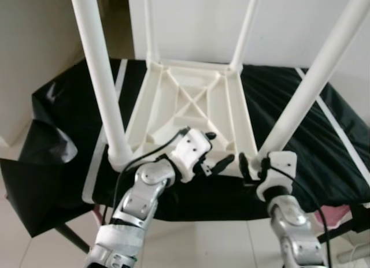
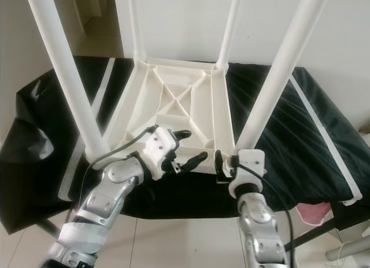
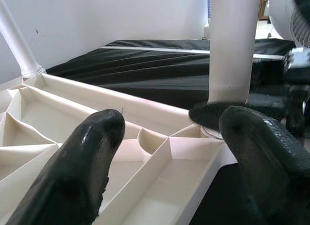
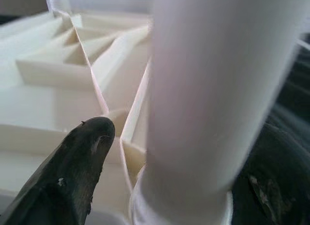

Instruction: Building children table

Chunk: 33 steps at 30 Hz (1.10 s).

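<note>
A white plastic children's table (image 1: 173, 100) lies upside down on a black-covered surface (image 1: 306, 146), its four legs pointing up. My left gripper (image 1: 217, 149) is open just above the ribbed underside at the table's near edge, with nothing between its fingers (image 3: 92, 152). My right gripper (image 1: 252, 164) is at the near right corner. Its fingers (image 4: 82, 157) stand on either side of the base of the near right leg (image 1: 306, 89). A gap shows between one finger and the leg (image 4: 213, 89); the other finger is mostly hidden behind it.
The near left leg (image 1: 104, 89) rises close to my left arm. Two thinner-looking far legs (image 1: 151, 25) stand against the white wall (image 1: 196, 19). Black cloth hangs over the left edge (image 1: 46, 146). A pink object (image 1: 338, 213) lies low at the right, above tiled floor.
</note>
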Available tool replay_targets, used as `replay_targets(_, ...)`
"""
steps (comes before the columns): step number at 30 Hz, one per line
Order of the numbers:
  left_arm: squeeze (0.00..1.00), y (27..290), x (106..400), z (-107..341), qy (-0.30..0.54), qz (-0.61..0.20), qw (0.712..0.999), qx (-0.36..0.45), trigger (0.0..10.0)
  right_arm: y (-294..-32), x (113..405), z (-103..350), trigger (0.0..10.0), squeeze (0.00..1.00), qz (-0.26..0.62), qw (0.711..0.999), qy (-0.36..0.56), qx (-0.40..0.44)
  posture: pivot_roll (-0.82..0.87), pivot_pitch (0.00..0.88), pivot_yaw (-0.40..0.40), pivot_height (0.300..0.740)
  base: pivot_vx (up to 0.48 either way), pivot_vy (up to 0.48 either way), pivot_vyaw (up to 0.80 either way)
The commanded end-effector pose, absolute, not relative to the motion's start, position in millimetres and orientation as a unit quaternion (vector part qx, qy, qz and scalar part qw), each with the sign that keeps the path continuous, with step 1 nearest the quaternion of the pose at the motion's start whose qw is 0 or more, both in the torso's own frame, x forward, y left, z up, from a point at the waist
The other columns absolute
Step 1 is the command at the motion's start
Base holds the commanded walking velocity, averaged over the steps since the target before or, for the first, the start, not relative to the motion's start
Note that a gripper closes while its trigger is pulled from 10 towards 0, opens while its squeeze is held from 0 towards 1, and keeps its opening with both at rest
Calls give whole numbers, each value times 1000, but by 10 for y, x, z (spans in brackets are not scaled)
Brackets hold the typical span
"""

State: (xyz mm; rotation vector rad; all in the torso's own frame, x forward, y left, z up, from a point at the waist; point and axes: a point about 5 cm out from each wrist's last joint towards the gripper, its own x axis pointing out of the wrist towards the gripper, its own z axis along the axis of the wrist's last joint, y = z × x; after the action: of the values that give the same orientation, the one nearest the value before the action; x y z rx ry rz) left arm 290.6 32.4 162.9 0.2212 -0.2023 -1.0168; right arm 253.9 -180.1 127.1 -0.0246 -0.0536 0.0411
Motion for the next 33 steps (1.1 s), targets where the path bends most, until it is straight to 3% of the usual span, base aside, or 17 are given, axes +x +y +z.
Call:
replay_targets(1, 0, 335, 2917, 1587, -93, -458, 878, 107, 10000, -1823, 2515, 1274, 10000, 0, 34, 999, -32, -7, -46, 0, -46, 740, 0, 0, 0)
replay_targets(8, 0, 342, 2844, 1506, -81, -479, 866, 118, 10000, -1953, 2455, 1324, 10000, 0, 137, 990, -38, -8, -40, 0, -43, 740, 0, 0, 0)
replay_targets(14, 0, 352, 2798, 1463, -75, -495, 856, 130, 10000, -2028, 2456, 1301, 10000, 0, 176, 984, -15, -14, -40, 0, -41, 740, 0, 0, 0)
replay_targets(19, 0, 316, 2759, 1409, -56, -520, 840, 144, 10000, -2150, 2605, 1306, 10000, 0, 235, 971, 8, -40, -32, 0, -20, 740, 0, 0, 0)
replay_targets(30, 0, 274, 2767, 1420, -58, -528, 832, 162, 10000, -2050, 2779, 1305, 10000, 0, 287, 955, 16, -71, -11, 0, -20, 740, 0, 0, 0)
replay_targets(31, 0, 271, 2760, 1433, -59, -527, 833, 160, 10000, -1996, 2834, 1284, 3098, 0, 312, 946, 24, -83, 2, 0, -22, 740, 0, 0, 0)
replay_targets(32, 0, 271, 2760, 1433, -59, -527, 833, 160, 10000, -1996, 2834, 1284, 3098, 0, 312, 946, 24, -83, 2, 0, -22, 740, 0, 0, 0)
replay_targets(33, 0, 286, 2750, 1427, -59, -525, 834, 162, 10000, -1975, 2861, 1262, 0, 0, 329, 939, 32, -94, 12, 0, -26, 740, 0, 0, 0)
